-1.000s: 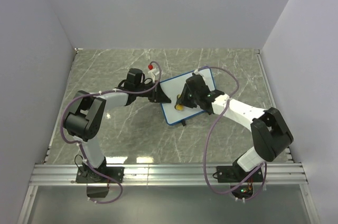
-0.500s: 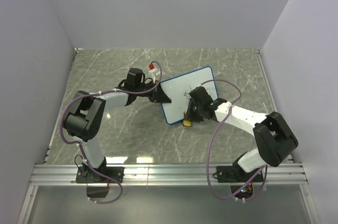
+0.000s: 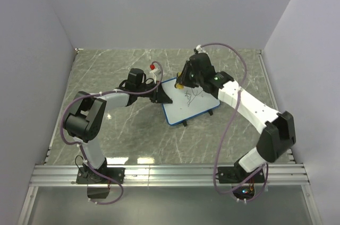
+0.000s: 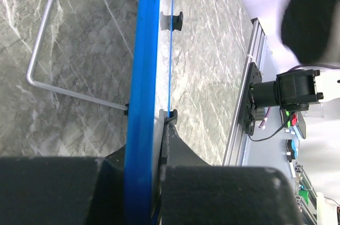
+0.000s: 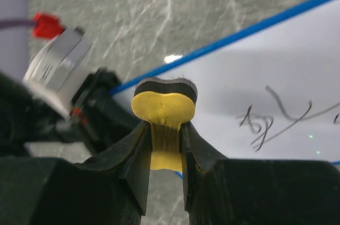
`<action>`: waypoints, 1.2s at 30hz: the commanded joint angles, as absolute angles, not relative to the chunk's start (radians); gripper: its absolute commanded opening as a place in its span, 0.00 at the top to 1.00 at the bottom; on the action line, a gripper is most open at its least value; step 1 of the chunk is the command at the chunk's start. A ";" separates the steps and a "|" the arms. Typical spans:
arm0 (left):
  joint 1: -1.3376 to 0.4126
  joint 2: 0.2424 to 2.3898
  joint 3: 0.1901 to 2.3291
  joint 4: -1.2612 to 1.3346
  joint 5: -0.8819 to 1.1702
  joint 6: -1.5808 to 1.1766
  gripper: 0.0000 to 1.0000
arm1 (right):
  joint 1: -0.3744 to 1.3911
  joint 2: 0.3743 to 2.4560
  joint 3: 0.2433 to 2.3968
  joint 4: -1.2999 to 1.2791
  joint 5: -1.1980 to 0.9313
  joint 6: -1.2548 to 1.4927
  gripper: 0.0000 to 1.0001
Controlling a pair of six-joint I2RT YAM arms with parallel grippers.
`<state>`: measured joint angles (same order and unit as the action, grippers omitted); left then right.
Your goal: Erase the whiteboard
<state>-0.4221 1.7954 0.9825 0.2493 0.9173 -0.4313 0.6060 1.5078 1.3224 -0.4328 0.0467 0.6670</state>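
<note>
Two arms meet at the whiteboard [image 3: 192, 103], which sits mid-table [image 3: 133, 135]. Overhead: left gripper [image 3: 161, 97] at its left edge, right gripper [image 3: 181, 83] over its far corner. Left wrist: jaws clamped on the board's blue rim. Right wrist: jaws pinch a yellow eraser [image 5: 163, 107]; black scribbles [image 5: 276, 121] mark the board.

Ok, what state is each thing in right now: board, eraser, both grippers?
Small white blue-rimmed whiteboard: black scribbles on it, partly wiped.
Yellow eraser block: held over the board's far-left corner, contact unclear.
Left gripper: shut on the whiteboard's rim.
Right gripper: shut on the eraser block.
</note>
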 commanded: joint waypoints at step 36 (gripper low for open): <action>-0.460 1.819 0.957 0.055 0.811 -0.431 1.00 | 0.588 1.538 0.981 -0.379 -0.002 0.620 1.00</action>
